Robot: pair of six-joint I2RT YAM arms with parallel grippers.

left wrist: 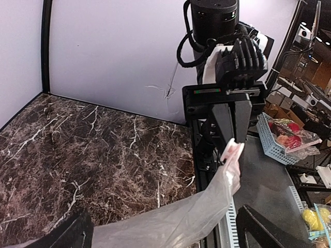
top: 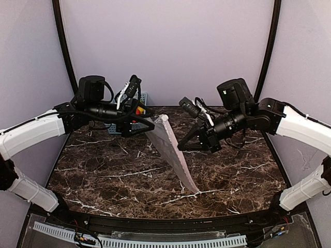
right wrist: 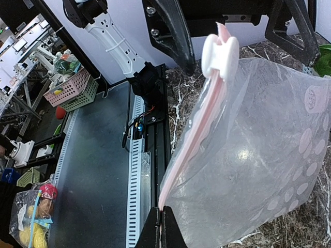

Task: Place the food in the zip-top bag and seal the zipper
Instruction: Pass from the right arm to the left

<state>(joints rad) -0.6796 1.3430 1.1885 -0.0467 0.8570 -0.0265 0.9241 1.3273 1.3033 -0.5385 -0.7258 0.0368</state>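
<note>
No readable text, labels, brands or numbers in any view; only candidate is a pale round print on the zip-top bag, too faint to make out any letters

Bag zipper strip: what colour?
The zipper is pale pink, with a white slider at its end. It shows best in the right wrist view.
</note>
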